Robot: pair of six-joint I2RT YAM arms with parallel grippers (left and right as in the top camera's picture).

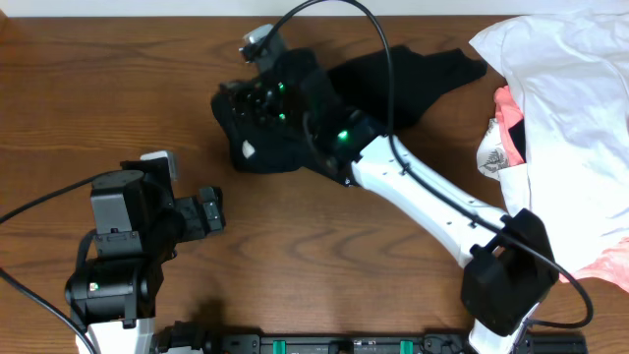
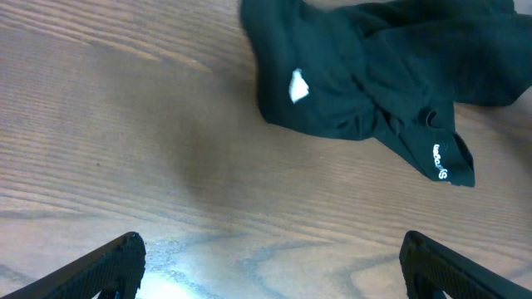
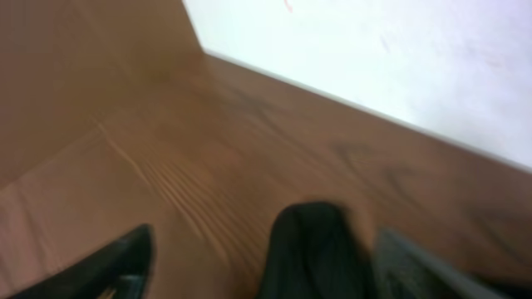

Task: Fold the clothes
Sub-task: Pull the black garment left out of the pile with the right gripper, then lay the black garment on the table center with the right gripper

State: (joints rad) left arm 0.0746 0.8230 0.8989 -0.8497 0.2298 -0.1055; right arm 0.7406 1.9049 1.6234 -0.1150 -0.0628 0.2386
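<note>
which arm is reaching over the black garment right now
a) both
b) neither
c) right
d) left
c, the right hand is over the black garment with cloth between its spread fingers, while the left hand hangs open over the table, short of the garment.

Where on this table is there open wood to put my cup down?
Widest bare wood: the far-left table, left of the black garment and beyond the left arm. Another patch lies between the left gripper and the right arm. Crowded: the right edge, under the white garment and pink garment.
</note>
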